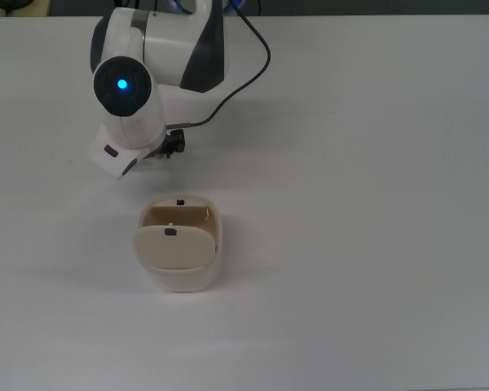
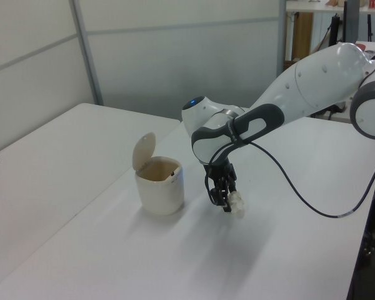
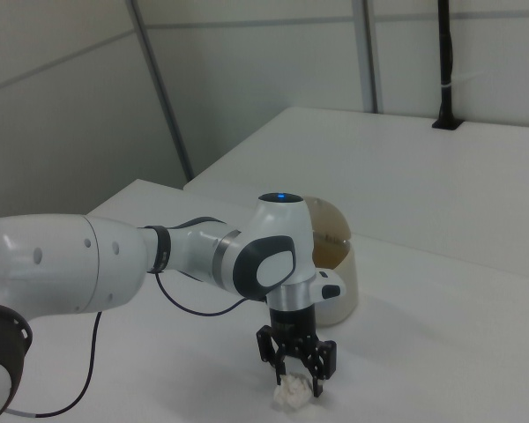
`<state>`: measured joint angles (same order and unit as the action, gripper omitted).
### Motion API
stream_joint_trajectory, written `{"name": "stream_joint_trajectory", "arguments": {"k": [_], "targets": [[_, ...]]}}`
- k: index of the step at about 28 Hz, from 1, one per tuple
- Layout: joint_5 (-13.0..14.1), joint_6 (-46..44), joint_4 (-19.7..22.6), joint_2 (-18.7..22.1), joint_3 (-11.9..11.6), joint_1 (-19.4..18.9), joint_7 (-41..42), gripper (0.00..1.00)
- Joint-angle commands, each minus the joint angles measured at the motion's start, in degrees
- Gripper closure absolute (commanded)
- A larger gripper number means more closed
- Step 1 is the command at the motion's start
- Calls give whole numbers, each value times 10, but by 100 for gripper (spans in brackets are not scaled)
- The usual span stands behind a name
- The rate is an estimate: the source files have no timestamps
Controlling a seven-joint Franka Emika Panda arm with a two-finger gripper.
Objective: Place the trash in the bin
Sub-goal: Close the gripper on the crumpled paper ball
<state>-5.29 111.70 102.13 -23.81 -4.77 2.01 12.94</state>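
The white table (image 1: 375, 244) fills nearly all of the top view and the lower half of both side views. The arm (image 2: 312, 81) enters the left view from the upper right and bends down to the table at frame centre; in the right view it comes in from the lower left (image 3: 70, 264); in the top view it sits upper left, its blue-lit joint covering most of what is below it. A black cable (image 1: 244, 69) loops from the arm across the table in the top view's upper middle.

The bin (image 1: 181, 244) stands left of centre in the top view, flap lid swung up and mouth uncovered. In the left view it is left of centre (image 2: 159, 185); in the right view the arm partly hides it at centre (image 3: 335, 273).

The gripper (image 3: 296, 377) points straight down at the bottom centre of the right view, fingers spread a little, one on each side of the trash (image 3: 292, 392), which lies on the table between the tips. In the left view the trash (image 2: 237, 204) shows just right of the gripper (image 2: 224, 201), near the bin but apart from it. Whether the fingers press the wad, I cannot tell.
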Motion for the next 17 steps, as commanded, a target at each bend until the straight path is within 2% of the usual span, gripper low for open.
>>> {"name": "stream_joint_trajectory", "arguments": {"k": [1,3,4,5,6,14,16,17], "targets": [[-10,8,6,8,-4,-3,3,52],[-10,0,6,12,-4,-2,4,51],[-10,-11,6,17,-4,-2,4,36],[-10,-16,6,17,-4,-2,4,15],[-10,-19,6,18,-4,-2,4,0],[-10,-25,7,23,-4,0,6,0],[-10,-25,7,23,-4,0,8,10],[-10,-25,7,23,-4,0,8,11]]}}
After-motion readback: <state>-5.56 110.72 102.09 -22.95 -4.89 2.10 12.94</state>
